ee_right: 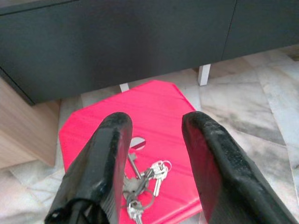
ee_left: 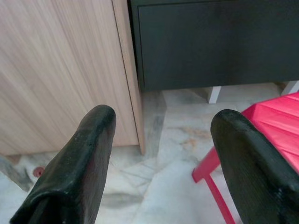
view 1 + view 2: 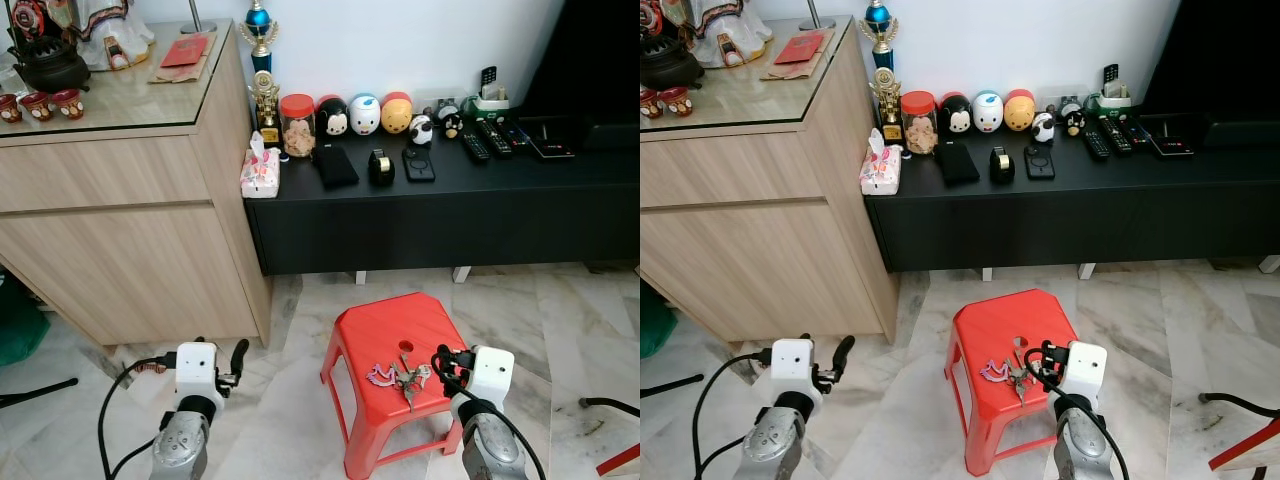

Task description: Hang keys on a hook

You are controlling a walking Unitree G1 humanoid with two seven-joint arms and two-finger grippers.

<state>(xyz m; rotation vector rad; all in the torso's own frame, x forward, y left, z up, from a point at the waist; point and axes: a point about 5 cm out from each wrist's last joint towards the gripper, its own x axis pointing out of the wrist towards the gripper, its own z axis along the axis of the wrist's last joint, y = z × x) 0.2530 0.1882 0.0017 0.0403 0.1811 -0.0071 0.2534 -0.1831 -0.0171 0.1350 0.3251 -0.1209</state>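
- Left eye view: marble-tile floor (image 3: 560,320), red plastic stool (image 3: 375,330) lower centre, keys (image 3: 400,377) lying on its seat.
- Right gripper (image 1: 154,126) lower right, just above the stool edge beside the keys, fingers spread apart, nothing held.
- Left gripper (image 2: 161,126) lower left over the floor, fingers wide apart, empty.
- Black low console (image 3: 450,215) runs across mid-frame against the white wall, with remotes, jar and figurines on top.
- Light wood cabinet (image 3: 120,230) upper left, glass-topped.
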